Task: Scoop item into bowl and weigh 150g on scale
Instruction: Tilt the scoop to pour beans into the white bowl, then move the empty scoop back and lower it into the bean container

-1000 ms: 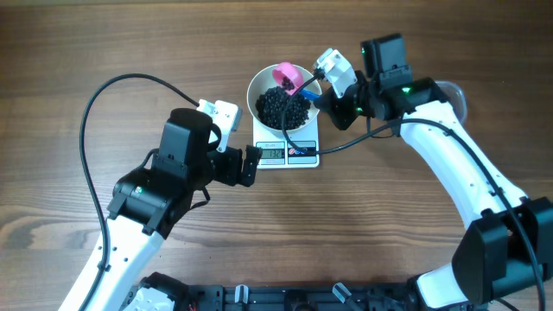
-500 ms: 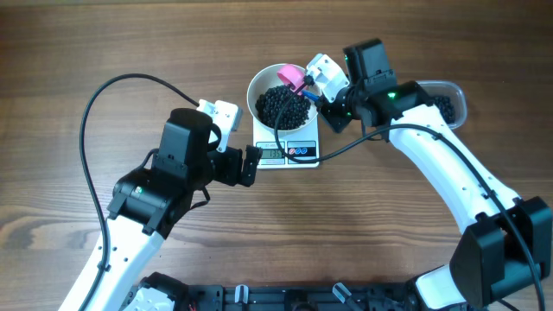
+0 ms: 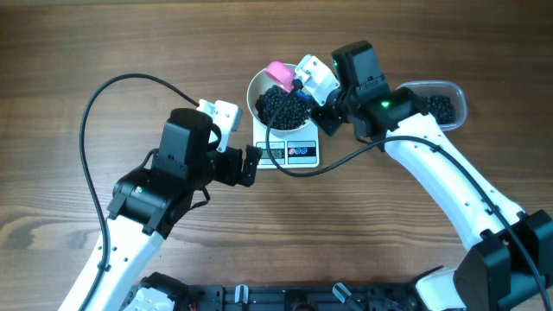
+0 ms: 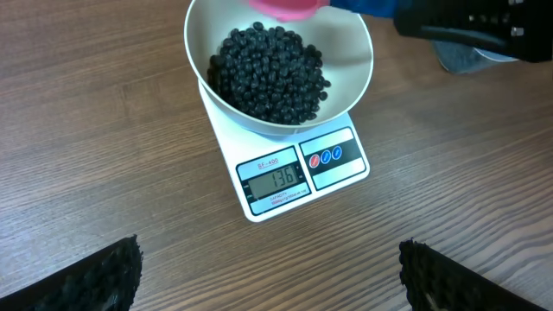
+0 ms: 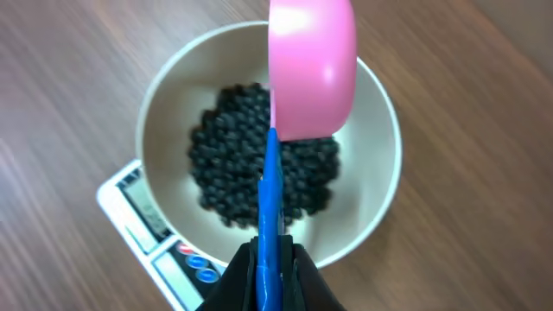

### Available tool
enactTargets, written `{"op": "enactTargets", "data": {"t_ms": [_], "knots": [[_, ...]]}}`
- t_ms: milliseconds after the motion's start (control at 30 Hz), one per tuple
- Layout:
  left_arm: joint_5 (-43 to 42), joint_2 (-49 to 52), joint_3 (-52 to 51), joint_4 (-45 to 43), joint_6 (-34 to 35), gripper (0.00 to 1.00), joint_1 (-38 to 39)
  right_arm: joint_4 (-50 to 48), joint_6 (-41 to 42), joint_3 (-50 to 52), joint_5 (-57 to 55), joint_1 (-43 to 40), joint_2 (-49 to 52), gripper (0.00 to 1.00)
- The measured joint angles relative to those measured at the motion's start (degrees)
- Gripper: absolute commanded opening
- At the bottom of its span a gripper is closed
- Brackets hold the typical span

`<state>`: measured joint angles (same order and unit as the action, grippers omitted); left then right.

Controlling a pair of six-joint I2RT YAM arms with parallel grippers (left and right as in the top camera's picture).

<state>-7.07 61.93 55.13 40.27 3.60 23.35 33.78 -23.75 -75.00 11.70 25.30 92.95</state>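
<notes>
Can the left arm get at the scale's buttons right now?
Probably yes: the open left gripper faces the scale, and its buttons lie bare in front of the bowl.

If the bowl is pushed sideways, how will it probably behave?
The bowl probably slides or tips easily: it overhangs the small, smooth scale. The beads look loose and round, so they likely shift, and would roll away if spilled.

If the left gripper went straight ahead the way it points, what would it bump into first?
Most likely the scale, display end first, with the bowl right behind; how high the left gripper rides is hard to judge.
</notes>
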Motion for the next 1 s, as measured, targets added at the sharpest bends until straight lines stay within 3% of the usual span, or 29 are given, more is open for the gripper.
{"op": "enactTargets", "data": {"t_ms": [200,267,467,567,733,1000], "knots": [[-0.02,0.0,0.0,0.02,0.0,1.0,0.0,-0.02,10.75,0.0,3.69,-1.27,-0.98,0.04],[0.0,0.0,0.0,0.0,0.0,1.0,0.0,0.0,12.0,0.0,4.15,-6.32,-4.15,0.04],[0.0,0.0,0.0,0.0,0.0,1.0,0.0,7.19,10.34,-0.07,4.33,-32.61,-12.2,0.04],[0.0,0.0,0.0,0.0,0.0,1.0,0.0,14.43,5.9,-0.07,3.21,-38.12,-12.17,0.04],[0.0,0.0,0.0,0.0,0.0,1.0,0.0,19.63,2.58,-0.07,-2.99,-39.23,-9.77,0.04],[0.0,0.0,0.0,0.0,0.0,1.0,0.0,19.8,2.36,-0.07,-10.47,-39.23,-4.35,0.04]]}}
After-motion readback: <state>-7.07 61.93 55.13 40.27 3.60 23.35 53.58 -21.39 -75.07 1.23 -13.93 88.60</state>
